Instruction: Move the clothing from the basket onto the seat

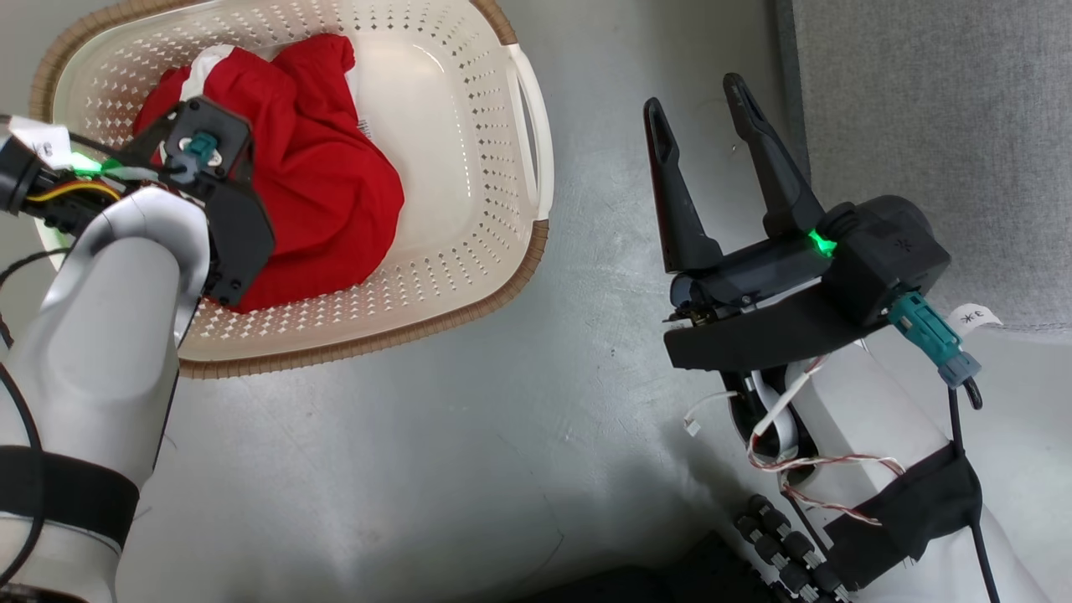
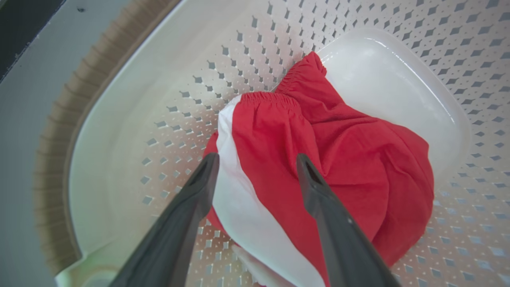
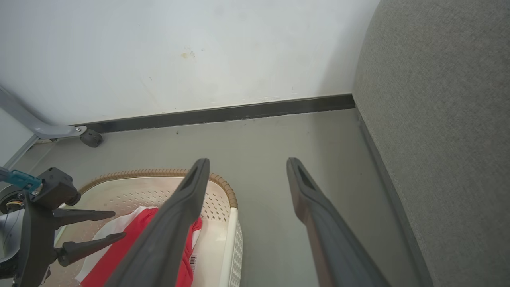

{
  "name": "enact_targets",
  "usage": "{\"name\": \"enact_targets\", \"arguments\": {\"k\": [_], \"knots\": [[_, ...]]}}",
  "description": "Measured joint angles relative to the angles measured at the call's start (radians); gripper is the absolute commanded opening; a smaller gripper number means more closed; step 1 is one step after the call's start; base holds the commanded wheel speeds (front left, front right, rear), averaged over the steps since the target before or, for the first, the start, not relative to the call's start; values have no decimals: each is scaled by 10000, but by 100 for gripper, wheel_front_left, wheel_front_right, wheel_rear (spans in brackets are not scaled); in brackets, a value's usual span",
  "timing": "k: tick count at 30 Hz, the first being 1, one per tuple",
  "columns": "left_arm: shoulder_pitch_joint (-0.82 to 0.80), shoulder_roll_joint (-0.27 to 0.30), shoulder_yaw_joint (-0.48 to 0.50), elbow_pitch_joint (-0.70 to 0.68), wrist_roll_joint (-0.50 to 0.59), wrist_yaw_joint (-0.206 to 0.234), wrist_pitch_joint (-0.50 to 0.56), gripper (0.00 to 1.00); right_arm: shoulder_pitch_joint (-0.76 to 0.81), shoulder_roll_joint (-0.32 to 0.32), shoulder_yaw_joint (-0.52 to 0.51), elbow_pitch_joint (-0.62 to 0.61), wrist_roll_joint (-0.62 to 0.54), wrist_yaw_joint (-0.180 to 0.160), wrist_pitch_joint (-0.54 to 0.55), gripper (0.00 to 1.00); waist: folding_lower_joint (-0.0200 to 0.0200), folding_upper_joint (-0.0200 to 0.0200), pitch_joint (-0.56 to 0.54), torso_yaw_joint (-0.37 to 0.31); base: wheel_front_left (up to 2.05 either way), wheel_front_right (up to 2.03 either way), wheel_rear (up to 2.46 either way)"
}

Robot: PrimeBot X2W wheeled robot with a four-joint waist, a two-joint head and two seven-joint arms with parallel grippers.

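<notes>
The clothing is a bunched red garment with a broad white stripe, lying in the cream basket. My left gripper hangs open over it, fingers either side of the white-striped fold; whether they touch the cloth I cannot tell. From the head view the clothing sits in the left half of the basket, partly under my left wrist housing. My right gripper stands open and holds nothing, above the floor between the basket and the grey seat.
The right wrist view has the basket's brown rim, the left gripper over the red clothing, the seat's side, a white wall with a dark baseboard, and a caster wheel at left. Grey floor lies between basket and seat.
</notes>
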Motion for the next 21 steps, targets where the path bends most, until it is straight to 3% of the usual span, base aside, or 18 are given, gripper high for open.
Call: {"name": "enact_targets", "arguments": {"k": [21], "knots": [[-819,119,-213,1047,385,92,874,100,2,2,109,-224,397,0,0,100,0,0,366,-111,0,0,0]]}}
